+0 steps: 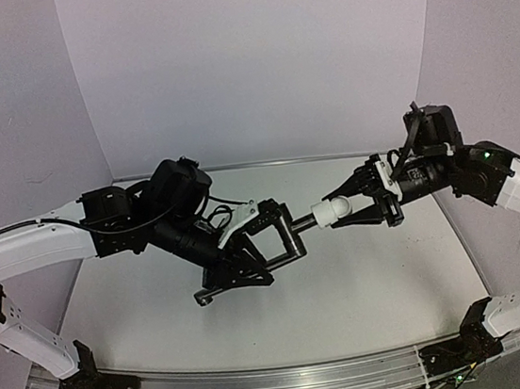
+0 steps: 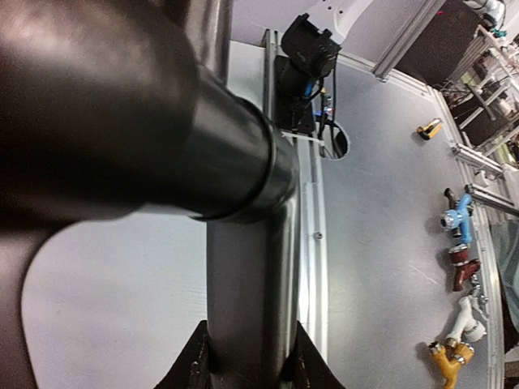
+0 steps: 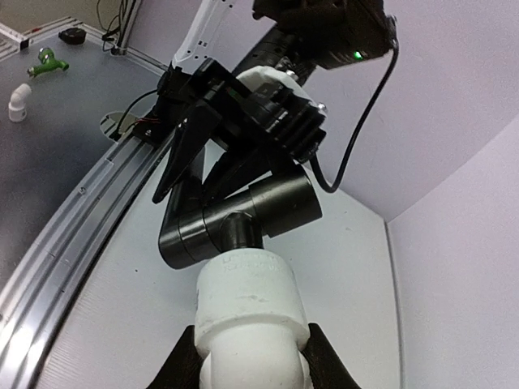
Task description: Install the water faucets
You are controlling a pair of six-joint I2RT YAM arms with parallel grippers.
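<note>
- The left gripper (image 2: 253, 369) is clenched on the pipe (image 2: 247, 284). In its own wrist camera a finger sits against each side of the black tube.
- The pipe hangs in the air over the middle of the table (image 1: 367, 295), touching nothing below it (from overhead it is hard to separate from the black gripper around it).
- The right gripper (image 3: 247, 369) is grasping the fitting (image 3: 247, 300). Its two fingers pinch the rounded near end, and the flat open end points away, toward the left arm.
- The fitting is also held off the table, right of centre, level with the pipe.
- The two parts meet end to end between the arms. A narrow black stub on the pipe goes into the fitting's open mouth; how deep it sits I cannot tell.
- Both arms reach inward from their own sides, with the grippers facing each other and close together.
- Beyond the metal rail (image 1: 292, 380) at the table's near edge, loose parts lie on a grey surface: a blue faucet (image 2: 456, 215), a yellow one (image 2: 448, 356), a green one (image 3: 47, 61) and a white elbow (image 3: 18, 101), all well apart from the grippers.
</note>
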